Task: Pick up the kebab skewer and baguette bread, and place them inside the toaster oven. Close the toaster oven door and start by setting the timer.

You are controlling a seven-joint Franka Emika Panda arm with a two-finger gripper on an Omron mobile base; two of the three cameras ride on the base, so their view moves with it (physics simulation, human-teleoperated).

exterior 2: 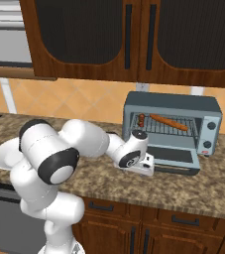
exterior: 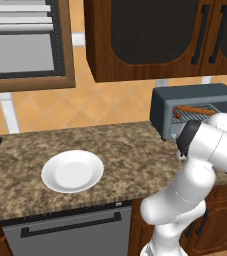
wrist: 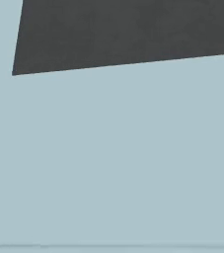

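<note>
The toaster oven (exterior 2: 173, 103) (exterior: 195, 95) stands on the counter with its door (exterior 2: 176, 155) folded down flat. Inside, the baguette bread (exterior 2: 169, 122) (exterior: 195, 109) lies on the wire rack, and the kebab skewer (exterior 2: 141, 119) (exterior: 176, 114) rests at the rack's left end. My gripper (exterior 2: 149, 165) sits low at the door's front left corner, its fingers hidden behind the hand. The hand view looks at the door (wrist: 108, 158) from very close: grey-blue frame below, dark glass above. Nothing shows between the jaws, which stand wide apart.
An empty white plate (exterior: 72, 171) lies on the speckled counter (exterior: 135, 145) to the left. Two knobs (exterior 2: 211, 125) sit on the oven's right panel. Dark wooden cabinets (exterior 2: 109, 34) hang above. A dishwasher front (exterior: 70, 230) is below the counter.
</note>
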